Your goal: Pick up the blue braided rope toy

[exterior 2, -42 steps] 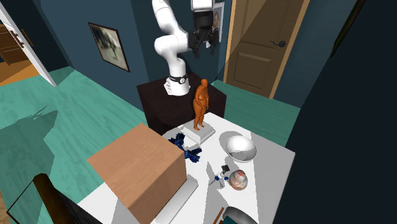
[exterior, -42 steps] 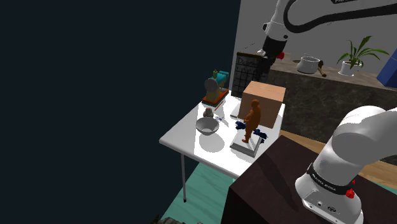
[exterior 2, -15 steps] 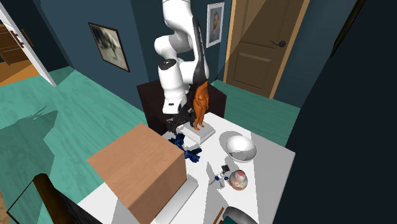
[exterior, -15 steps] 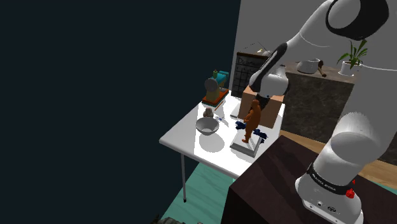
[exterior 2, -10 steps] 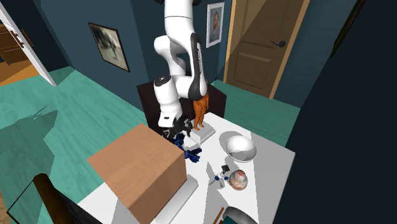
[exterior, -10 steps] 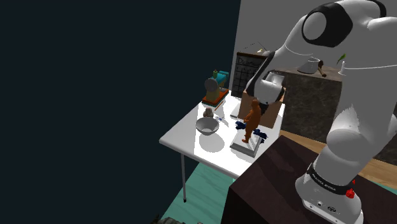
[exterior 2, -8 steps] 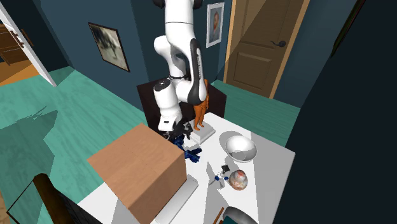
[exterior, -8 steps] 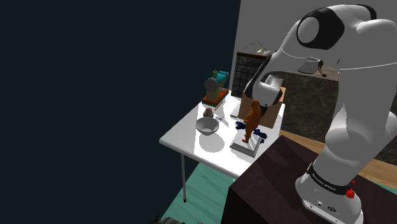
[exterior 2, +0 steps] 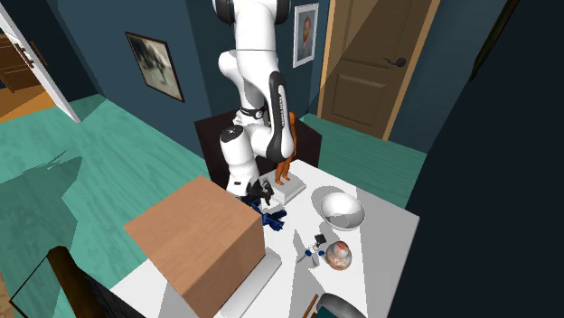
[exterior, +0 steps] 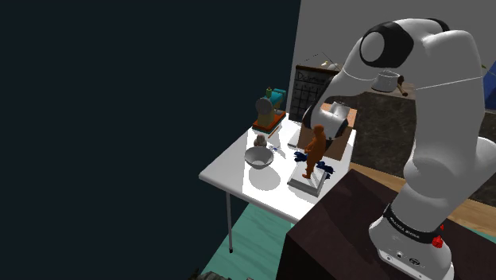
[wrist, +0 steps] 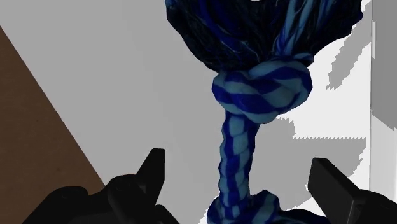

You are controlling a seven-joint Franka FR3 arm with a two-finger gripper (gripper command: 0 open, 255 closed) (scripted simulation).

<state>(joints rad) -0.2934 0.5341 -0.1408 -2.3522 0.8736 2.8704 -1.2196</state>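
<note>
The blue braided rope toy point(wrist: 257, 89) lies on the white table, a two-tone blue cord with a knot and a frayed dark tassel beyond it. My gripper point(wrist: 238, 181) hangs just above it, open, with the cord running between the two fingers point(wrist: 151, 173) and neither touching it. In the second exterior view the rope toy point(exterior 2: 274, 217) lies between the brown box and the figurine's base, with the gripper point(exterior 2: 258, 193) low over its far end. In the shoulder view a bit of the rope toy point(exterior: 326, 166) shows beside the figurine's base.
A brown box point(exterior 2: 194, 239) stands right beside the gripper. An orange figurine point(exterior: 315, 147) on a white slab stands on the other side. A silver bowl point(exterior 2: 337, 208), a small ball and other small items lie farther along the white table point(exterior 2: 389, 262).
The arm has swung down from high above the stand to the table. The hand has kept sinking over the last second, into the gap between box and figurine over the rope.
</note>
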